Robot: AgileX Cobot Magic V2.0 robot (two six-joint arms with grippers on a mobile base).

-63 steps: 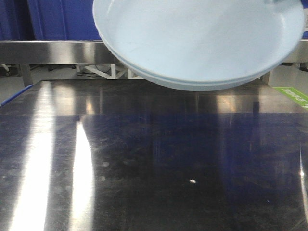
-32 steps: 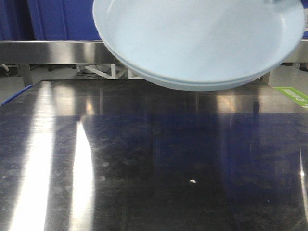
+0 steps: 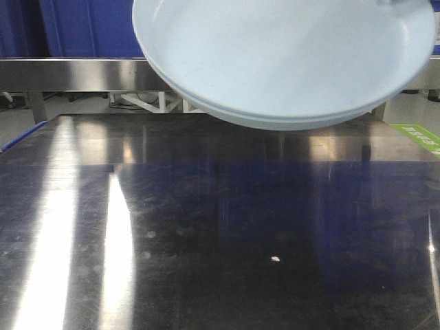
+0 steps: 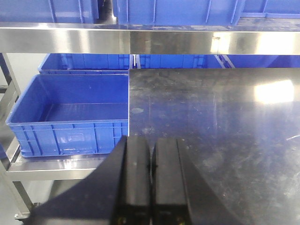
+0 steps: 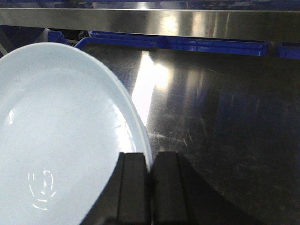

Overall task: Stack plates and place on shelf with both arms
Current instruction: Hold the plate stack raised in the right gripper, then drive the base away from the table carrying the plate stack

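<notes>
Stacked plates (image 3: 285, 62) hang unmoved over the table (image 3: 206, 227), rim pinched by the right hand (image 5: 151, 160), left hand (image 4: 151, 146) pressed together empty; shelving still pending.

Strong overhead light streaks white glare down the left side of the steel worktop (image 3: 62, 227) in your front view, while its middle and right are dim and bluish. The plates (image 3: 289, 55), close to that lens, look soft and washed out, blurred at the upper right rim. Your wrist views are sharper, with hot patches toward the worktop's far edge.
</notes>
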